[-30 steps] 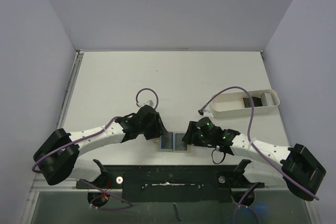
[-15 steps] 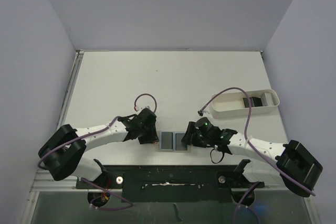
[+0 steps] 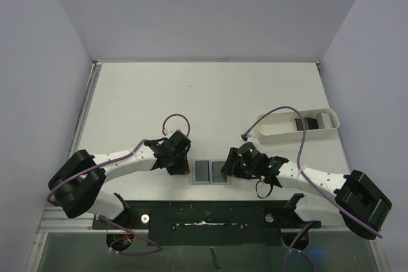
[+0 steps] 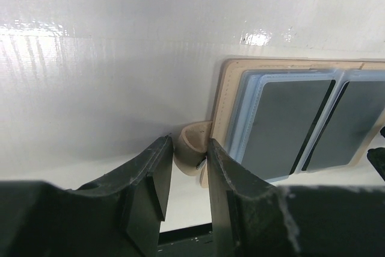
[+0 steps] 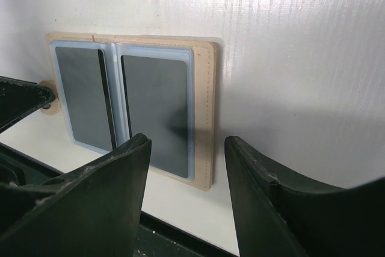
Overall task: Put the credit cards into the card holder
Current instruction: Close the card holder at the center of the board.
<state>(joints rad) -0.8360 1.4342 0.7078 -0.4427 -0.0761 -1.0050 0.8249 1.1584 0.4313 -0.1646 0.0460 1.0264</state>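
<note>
The tan card holder [image 3: 211, 172] lies open and flat near the table's front edge, showing light blue lining and two dark pockets. It also shows in the left wrist view [image 4: 283, 118] and the right wrist view [image 5: 204, 88]. My left gripper [image 3: 185, 168] [image 4: 189, 148] is at its left edge, jaws part open around the curled snap tab [image 4: 194, 142]. My right gripper [image 3: 227, 169] [image 5: 186, 142] is open, jaws straddling the holder's right edge. Several dark credit cards [image 3: 308, 122] lie in the white tray, away from both grippers.
The white oblong tray [image 3: 280, 133] stands at the right of the table, with the right arm's purple cable [image 3: 299, 144] draped over it. The black front rail [image 3: 204, 211] runs just below the card holder.
My left gripper has shifted left and down, from over the holder's left half to its left edge. My right gripper has hardly moved. The card holder has not moved.
</note>
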